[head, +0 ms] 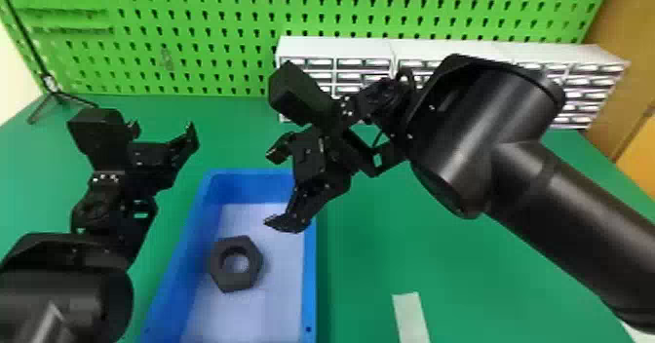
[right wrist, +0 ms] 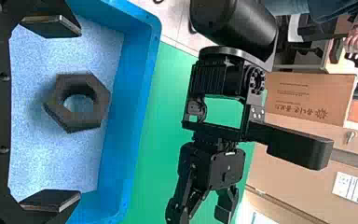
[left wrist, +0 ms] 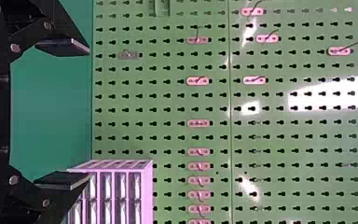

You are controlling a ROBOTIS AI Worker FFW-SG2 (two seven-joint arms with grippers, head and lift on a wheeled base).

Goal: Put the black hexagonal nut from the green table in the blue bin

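The black nut (head: 234,282) lies flat on the pale floor of the blue bin (head: 310,274), nearer its left wall than its right in the head view, so we judge the placing done and the step in hand to be a clean retreat. Around the nut we see bare floor, and nothing grips it.

Our right fingers (head: 312,203) are spread above the bin, apart from the nut. We should keep them spread and lift straight up first, because one fingertip sits over the inside of the bin and a low sideways pull could catch the right rim and drag the whole bin. Once above the rim, we can swing out to the right, slowly, away from our other arm.

Our left fingers (head: 184,144), also spread, are parked above the worktop (head: 380,239), on the bin's left. They have no part in this, so we would leave them alone. Farther back stand the small drawers (head: 336,47); the right arm reaches in front of them in the head view, so we would avoid pushing forward as we rise.
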